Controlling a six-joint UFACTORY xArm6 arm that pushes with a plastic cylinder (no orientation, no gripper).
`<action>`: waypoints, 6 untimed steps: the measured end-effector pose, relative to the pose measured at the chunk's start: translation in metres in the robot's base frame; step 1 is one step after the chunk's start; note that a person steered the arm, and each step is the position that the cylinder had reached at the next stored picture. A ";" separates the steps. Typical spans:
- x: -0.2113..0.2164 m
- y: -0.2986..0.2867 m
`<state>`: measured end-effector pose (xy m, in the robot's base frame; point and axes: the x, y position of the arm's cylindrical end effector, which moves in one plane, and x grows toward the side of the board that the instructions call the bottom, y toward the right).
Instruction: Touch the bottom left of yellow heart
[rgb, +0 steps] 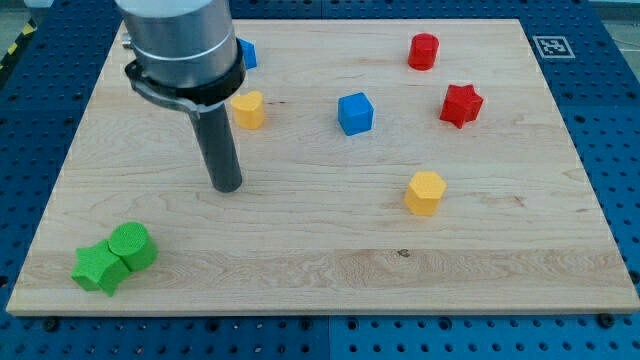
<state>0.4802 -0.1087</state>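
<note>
My tip (228, 186) rests on the wooden surface (330, 250), at about 7 o'clock from the yellow heart (248, 109) and apart from it. The heart sits toward the view's upper left, with a blue cube (355, 113) at its 3 o'clock. The arm carries no claw.

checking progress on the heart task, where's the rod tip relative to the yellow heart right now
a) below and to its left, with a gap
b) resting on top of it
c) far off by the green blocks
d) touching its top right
a: my tip sits lower in the view and slightly left of the yellow heart, with bare wood showing between them, so no contact yet.
</note>
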 end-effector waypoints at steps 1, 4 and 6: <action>-0.020 -0.002; -0.062 -0.011; -0.072 -0.011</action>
